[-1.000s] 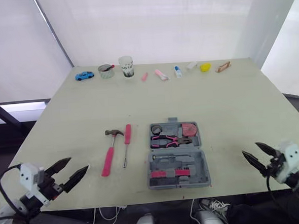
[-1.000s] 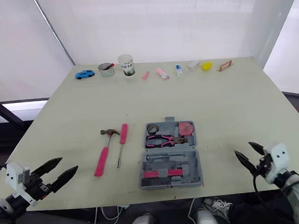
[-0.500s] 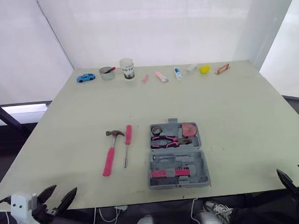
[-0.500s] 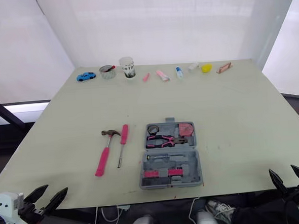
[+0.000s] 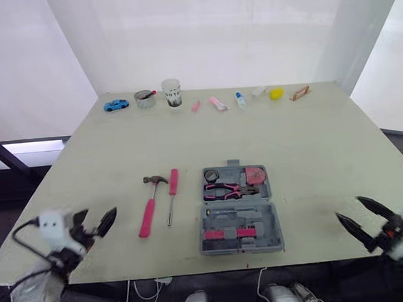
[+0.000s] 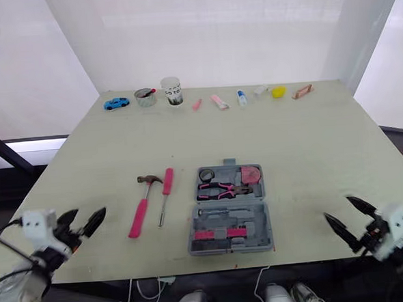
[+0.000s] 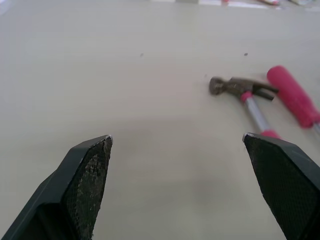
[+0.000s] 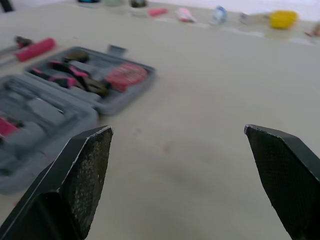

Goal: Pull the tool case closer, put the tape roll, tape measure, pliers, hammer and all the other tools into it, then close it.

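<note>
The grey tool case (image 5: 240, 227) lies open near the table's front edge. Its far half holds a tape roll (image 5: 212, 174), a pink tape measure (image 5: 255, 174) and the pliers (image 5: 229, 189). Left of the case, a pink-handled hammer (image 5: 149, 207) and a pink screwdriver (image 5: 170, 194) lie on the table. My left gripper (image 5: 99, 214) hovers open over the front left edge, apart from the hammer (image 7: 241, 88). My right gripper (image 5: 349, 208) is open at the front right, well clear of the case (image 8: 75, 95). Both are empty.
Small items line the far edge of the table (image 5: 310, 137): a blue toy car (image 5: 116, 104), a tin (image 5: 143, 98), a cup (image 5: 172, 91), small tubes, a yellow object (image 5: 276, 92) and a wooden piece (image 5: 300, 91).
Both grippers drew back to the table's front edge half a second ago and have moved forward over the table again. The tools and case have not moved.
</note>
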Controlling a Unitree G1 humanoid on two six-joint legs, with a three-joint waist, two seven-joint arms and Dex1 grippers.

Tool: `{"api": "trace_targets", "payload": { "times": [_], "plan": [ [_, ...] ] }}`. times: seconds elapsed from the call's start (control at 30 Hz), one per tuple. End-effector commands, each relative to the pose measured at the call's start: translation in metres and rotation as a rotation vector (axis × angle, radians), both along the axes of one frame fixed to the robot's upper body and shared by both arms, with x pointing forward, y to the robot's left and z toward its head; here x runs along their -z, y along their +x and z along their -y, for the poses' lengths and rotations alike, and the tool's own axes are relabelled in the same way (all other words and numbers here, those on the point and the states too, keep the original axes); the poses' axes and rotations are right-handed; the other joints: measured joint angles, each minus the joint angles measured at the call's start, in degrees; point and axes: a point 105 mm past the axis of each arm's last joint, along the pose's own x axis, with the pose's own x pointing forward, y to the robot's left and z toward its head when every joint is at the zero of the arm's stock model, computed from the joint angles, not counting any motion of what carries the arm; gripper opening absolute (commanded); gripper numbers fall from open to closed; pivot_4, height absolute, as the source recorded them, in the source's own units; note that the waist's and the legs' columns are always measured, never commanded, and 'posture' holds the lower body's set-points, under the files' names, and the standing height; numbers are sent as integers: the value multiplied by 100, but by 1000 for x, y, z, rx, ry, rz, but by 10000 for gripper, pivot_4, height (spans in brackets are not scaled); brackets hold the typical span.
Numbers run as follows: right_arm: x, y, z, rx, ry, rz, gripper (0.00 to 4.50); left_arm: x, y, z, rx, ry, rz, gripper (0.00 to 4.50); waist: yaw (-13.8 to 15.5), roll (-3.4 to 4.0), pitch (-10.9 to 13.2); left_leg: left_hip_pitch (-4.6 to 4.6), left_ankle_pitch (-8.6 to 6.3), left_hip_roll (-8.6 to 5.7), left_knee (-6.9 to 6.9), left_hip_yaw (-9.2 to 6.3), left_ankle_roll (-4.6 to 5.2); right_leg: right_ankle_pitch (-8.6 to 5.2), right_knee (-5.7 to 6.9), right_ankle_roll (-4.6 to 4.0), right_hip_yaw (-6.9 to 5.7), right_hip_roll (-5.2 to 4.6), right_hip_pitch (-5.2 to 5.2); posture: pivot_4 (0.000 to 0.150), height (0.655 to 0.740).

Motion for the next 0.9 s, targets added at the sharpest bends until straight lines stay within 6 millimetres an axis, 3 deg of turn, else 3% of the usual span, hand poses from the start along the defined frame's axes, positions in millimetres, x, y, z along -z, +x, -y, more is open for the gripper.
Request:
{"api": "trace_targets", "payload": {
  "times": [0.03,0.13,0.43,0.77,0.87,0.9],
  "plan": [
    [-25,4,-31,-158,4,66,44463,-9,16,10,-18,38,7,45000,2,0,2,-2,0,0,-1,-1,0,0,-1,1,0,0,0,1500,7400],
    [-41,8,-56,-280,4,90,44463,-8,29,22,-7,61,-8,45000,7,-1,2,-5,-1,-3,0,-3,-1,4,-2,8,0,1,0,1500,7400],
    [-75,12,-97,-489,-11,150,44463,0,57,59,-8,39,-54,45000,24,-7,6,-6,0,-8,7,-13,-1,7,-5,12,-7,1,10,1500,7400],
    [-94,17,-112,-547,-5,184,44463,7,81,67,-52,5,-105,45000,14,-17,9,-11,0,-10,6,-26,-1,15,-9,28,-15,5,14,1500,7400],
    [-95,19,-111,-545,-9,184,45000,9,84,73,-36,4,-113,37968,18,-17,10,-12,0,-10,7,-26,-1,15,-10,28,-15,5,15,1500,7400],
    [-95,20,-110,-543,-10,185,45000,10,85,73,-40,19,-114,31831,18,-17,10,-12,0,-10,7,-26,-1,15,-10,28,-15,5,15,1500,7400]
  ]
}}
